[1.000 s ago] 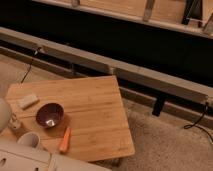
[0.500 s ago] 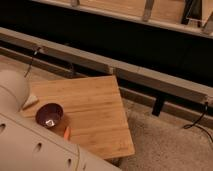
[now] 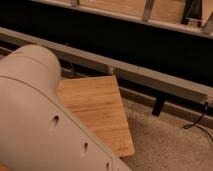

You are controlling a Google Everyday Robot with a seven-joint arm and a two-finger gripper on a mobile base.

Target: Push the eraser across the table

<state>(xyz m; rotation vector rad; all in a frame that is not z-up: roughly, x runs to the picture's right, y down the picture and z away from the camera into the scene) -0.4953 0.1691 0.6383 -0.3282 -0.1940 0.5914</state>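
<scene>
Camera view, arm [image 3: 45,115] hides table [image 3: 100,107], end effector unseen

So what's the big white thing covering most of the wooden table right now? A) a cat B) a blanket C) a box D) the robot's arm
D: the rounded white robot arm fills the left side of the view and hides most of the table; the tool is not in view.
</scene>
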